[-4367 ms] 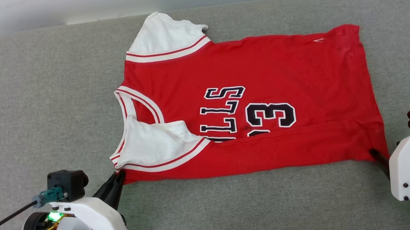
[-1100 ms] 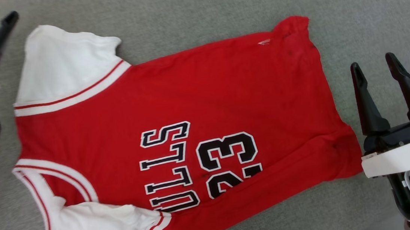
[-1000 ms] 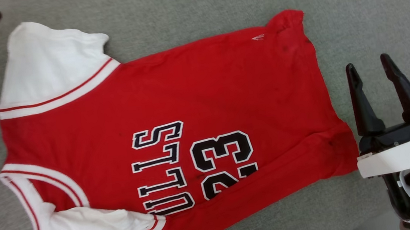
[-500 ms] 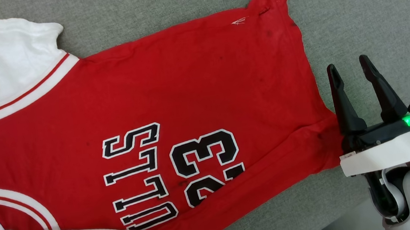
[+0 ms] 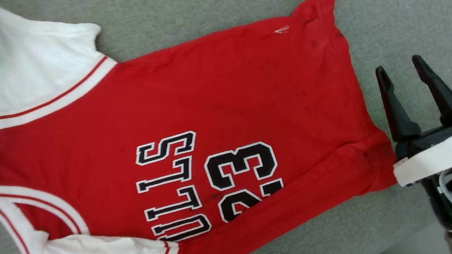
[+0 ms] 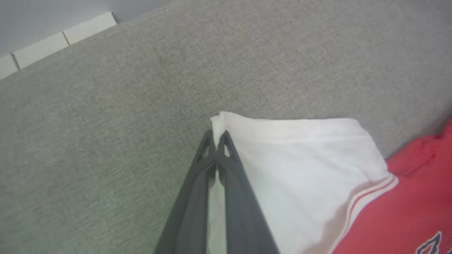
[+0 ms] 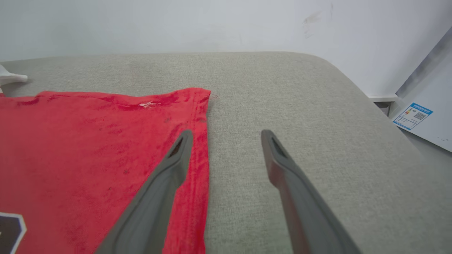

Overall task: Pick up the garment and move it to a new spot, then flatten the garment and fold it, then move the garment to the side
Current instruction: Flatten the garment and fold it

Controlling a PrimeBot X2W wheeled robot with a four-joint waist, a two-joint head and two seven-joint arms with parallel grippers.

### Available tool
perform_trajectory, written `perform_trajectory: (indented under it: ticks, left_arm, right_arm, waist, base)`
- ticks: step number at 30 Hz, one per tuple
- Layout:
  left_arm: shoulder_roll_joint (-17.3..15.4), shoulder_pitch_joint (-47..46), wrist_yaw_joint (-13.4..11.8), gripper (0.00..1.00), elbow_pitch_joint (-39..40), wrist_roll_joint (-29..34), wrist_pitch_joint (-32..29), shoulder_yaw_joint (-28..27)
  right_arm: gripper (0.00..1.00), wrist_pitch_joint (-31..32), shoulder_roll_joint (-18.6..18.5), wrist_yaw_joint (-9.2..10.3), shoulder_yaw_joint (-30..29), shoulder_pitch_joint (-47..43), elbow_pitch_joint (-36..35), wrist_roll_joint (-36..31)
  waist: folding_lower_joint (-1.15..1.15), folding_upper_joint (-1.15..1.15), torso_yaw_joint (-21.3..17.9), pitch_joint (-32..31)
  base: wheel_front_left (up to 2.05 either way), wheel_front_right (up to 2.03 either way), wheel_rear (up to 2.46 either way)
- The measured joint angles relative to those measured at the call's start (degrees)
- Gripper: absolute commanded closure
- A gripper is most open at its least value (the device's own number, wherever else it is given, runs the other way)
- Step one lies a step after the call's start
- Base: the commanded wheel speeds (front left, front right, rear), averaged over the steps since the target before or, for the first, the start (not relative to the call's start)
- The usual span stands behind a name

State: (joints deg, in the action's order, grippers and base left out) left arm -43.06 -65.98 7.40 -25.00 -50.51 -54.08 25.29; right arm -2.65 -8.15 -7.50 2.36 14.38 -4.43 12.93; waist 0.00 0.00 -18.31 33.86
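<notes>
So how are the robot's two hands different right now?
The left gripper has its jaws shut on a white sleeve corner of the shirt; the right gripper has its jaws wide open, holding nothing. The left gripper is at the sleeve end; the right gripper is beside the red hem. Both have long dark fingers.

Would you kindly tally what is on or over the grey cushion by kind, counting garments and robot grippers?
Garments: 1, the garment, lying spread out.
Grippers: 2, the left gripper shut on the garment's white corner, the right gripper open beside its red hem.
Total: 3
</notes>
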Motion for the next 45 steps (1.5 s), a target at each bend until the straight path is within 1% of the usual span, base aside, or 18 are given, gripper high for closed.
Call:
perform_trajectory:
  ticks: [3,5,10,11,12,14,16,19,23,24,26,29,35,36,37,38,45]
  left_arm:
    - [0.7,0.71,0.0,1.0,0.71,-0.16,5.33,1.58]
    - [0.65,1.64,0.0,1.0,1.75,-1.03,8.4,2.82]
    - [0.08,3.53,0.01,1.0,8.77,-4.1,14.0,8.46]
    - [-0.21,4.03,0.02,1.0,10.38,-4.68,15.14,9.71]
    - [-1.85,5.3,0.09,1.0,15.94,-5.73,20.16,12.46]
    - [-2.01,6.19,0.09,1.0,18.7,-6.08,22.52,13.49]
    - [-2.68,7.03,0.09,1.0,21.23,-6.09,24.32,14.18]
    - [-3.58,8.56,0.09,1.0,24.65,-5.68,26.26,14.82]
    - [-3.93,10.94,-0.21,1.0,29.49,-5.21,28.6,15.02]
    - [-3.89,13.08,-1.11,1.0,32.31,-5.16,30.17,15.02]
    - [-4.01,14.08,-1.45,1.0,33.76,-4.55,30.84,15.26]
    - [-3.93,15.07,-1.85,1.0,36.04,-4.43,32.18,15.32]
    - [-3.61,16.1,-2.11,1.0,38.07,-3.77,33.1,15.72]
    - [-3.45,16.15,-2.11,1.0,38.1,-3.76,33.12,15.85]
    - [-3.32,16.15,-2.11,1.0,38.04,-3.74,33.2,15.9]
    - [-3.21,16.15,-2.11,1.0,37.87,-3.7,33.45,15.93]
    - [-3.0,16.7,-2.44,1.0,35.33,-3.16,35.38,15.82]
  right_arm:
    - [0.0,4.12,-2.44,0.0,-0.94,-0.15,-0.64,0.36]
    - [0.0,7.97,-5.04,0.0,-0.75,-0.2,-1.33,0.68]
    - [0.0,18.45,-11.32,0.0,-1.07,1.91,-3.92,3.94]
    - [0.0,21.12,-12.83,0.0,-0.81,2.93,-4.04,4.85]
    - [0.0,31.86,-18.46,0.0,1.24,6.56,-2.81,8.65]
    - [0.0,36.88,-19.19,-0.01,1.05,9.18,-1.41,11.6]
    - [0.0,41.22,-21.32,-0.02,2.05,11.74,-0.14,13.45]
    - [0.0,46.78,-24.81,-0.01,3.65,15.42,2.94,13.69]
    - [0.0,50.9,-27.29,-0.02,6.53,19.51,6.79,13.61]
    - [0.0,51.65,-28.92,-0.01,9.22,22.23,9.96,12.82]
    - [0.0,51.87,-29.5,-0.01,11.12,23.74,12.06,12.62]
    - [0.0,51.83,-31.54,-0.01,14.83,25.93,14.74,11.21]
    - [0.0,51.91,-33.4,0.1,18.91,28.61,18.33,12.69]
    - [0.51,52.09,-33.62,0.1,19.39,28.88,18.74,13.14]
    - [0.82,52.08,-33.83,0.1,19.84,29.09,19.12,13.62]
    - [1.0,51.93,-33.95,0.09,20.27,29.3,19.42,14.03]
    - [1.0,48.16,-32.76,0.0,21.8,29.98,22.75,15.96]
  waist:
    - [0.0,0.0,1.55,-1.93]
    - [0.0,0.0,2.75,-3.31]
    - [-0.01,0.0,6.63,-6.19]
    - [0.0,0.0,7.51,-6.65]
    - [-0.01,0.0,10.84,-7.96]
    - [0.0,0.0,12.43,-8.26]
    - [0.0,0.0,13.91,-8.27]
    - [0.0,0.0,16.0,-7.78]
    - [0.0,0.0,18.34,-6.58]
    - [0.0,0.0,19.96,-5.59]
    - [0.0,0.0,20.96,-4.87]
    - [0.0,0.0,22.23,-3.83]
    - [-0.01,0.0,24.13,-2.36]
    - [-0.01,0.0,24.31,-2.25]
    - [-0.01,0.0,24.44,-2.18]
    - [-0.01,0.0,24.52,-2.19]
    - [-0.01,0.0,23.93,-3.99]
  base:
    - [0.0,0.0,0.0]
    - [0.0,0.0,0.0]
    - [0.0,0.0,0.0]
    - [0.0,0.0,0.0]
    - [0.0,0.0,0.0]
    - [0.0,0.0,0.0]
    - [0.0,0.0,0.0]
    - [0.0,0.0,0.0]
    - [0.0,0.0,0.0]
    - [0.0,0.0,0.0]
    - [0.0,0.0,0.0]
    - [0.0,0.0,0.0]
    - [0.0,0.0,0.0]
    - [0.0,0.0,0.0]
    - [0.0,0.0,0.0]
    - [0.0,0.0,0.0]
    - [0.0,0.0,0.0]
